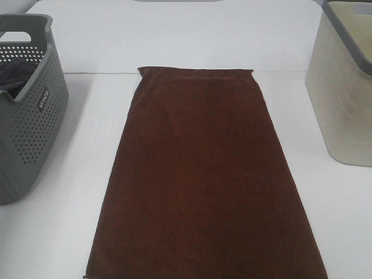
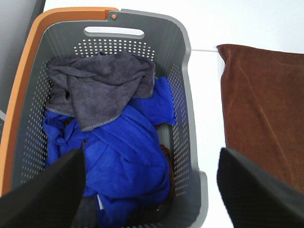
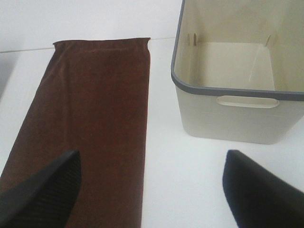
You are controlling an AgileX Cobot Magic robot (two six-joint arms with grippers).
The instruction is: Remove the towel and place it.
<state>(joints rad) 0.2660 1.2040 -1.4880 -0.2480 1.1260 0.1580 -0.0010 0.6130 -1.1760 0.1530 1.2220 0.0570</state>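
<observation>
The towel (image 1: 203, 174), a long dark reddish-brown plush cloth, lies flat and spread out on the white table (image 1: 70, 232) between the two baskets. It also shows in the left wrist view (image 2: 261, 109) and the right wrist view (image 3: 90, 118). No tag shows. My left gripper (image 2: 152, 190) is open and empty above the grey basket (image 2: 187, 118). My right gripper (image 3: 152, 190) is open and empty above the table between the towel's edge and the beige basket (image 3: 228, 118). Neither gripper shows in the exterior high view.
The grey perforated basket (image 1: 29, 133) at the left holds a dark grey cloth (image 2: 99, 85) on top of a blue cloth (image 2: 123, 156). The beige basket (image 1: 343, 99) at the right is empty inside. An orange rim (image 2: 23, 95) shows beside the grey basket.
</observation>
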